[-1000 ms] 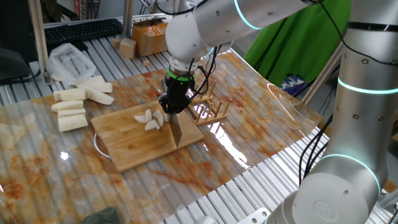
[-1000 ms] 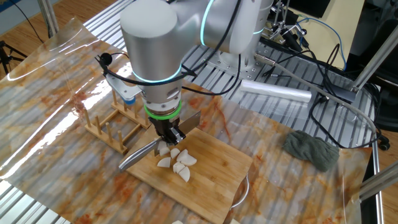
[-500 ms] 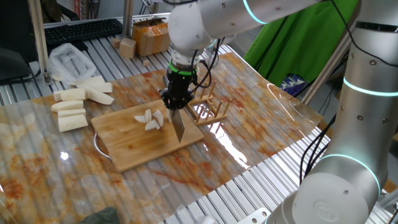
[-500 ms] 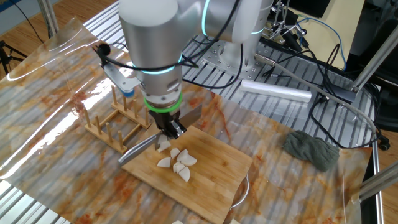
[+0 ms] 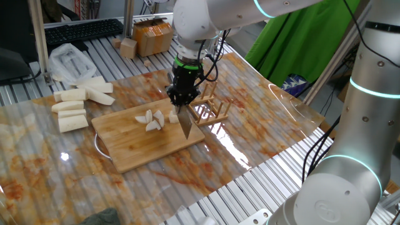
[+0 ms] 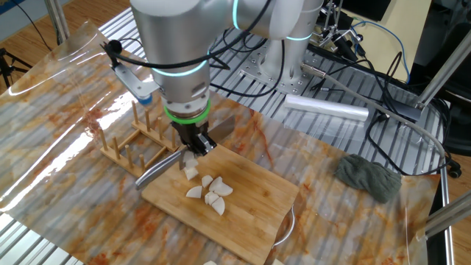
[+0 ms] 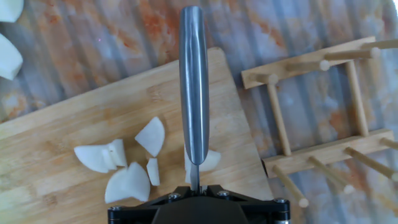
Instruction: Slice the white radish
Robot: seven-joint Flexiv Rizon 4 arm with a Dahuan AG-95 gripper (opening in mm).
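The white radish lies as several small pale slices (image 5: 152, 119) (image 6: 209, 193) on the wooden cutting board (image 5: 140, 147) (image 6: 246, 213). My gripper (image 5: 181, 104) (image 6: 193, 144) hangs over the board's edge on the rack side, shut on a knife. The steel blade (image 5: 185, 125) (image 6: 157, 171) slants down toward the board. In the hand view the knife (image 7: 194, 87) runs straight ahead from the gripper (image 7: 194, 186). Most slices (image 7: 121, 169) lie left of the blade, and one piece (image 7: 209, 160) sits just right of it.
A wooden peg rack (image 5: 210, 110) (image 6: 136, 146) (image 7: 317, 124) stands right beside the board. Long radish sticks (image 5: 76, 103) and a plastic bag (image 5: 67, 60) lie to the far left. A grey rag (image 6: 368, 177) and a metal cylinder (image 6: 324, 109) lie past the board.
The gripper has risen slightly and shifted with the knife toward the peg rack, away from the heap of slices. The slices have stayed put.
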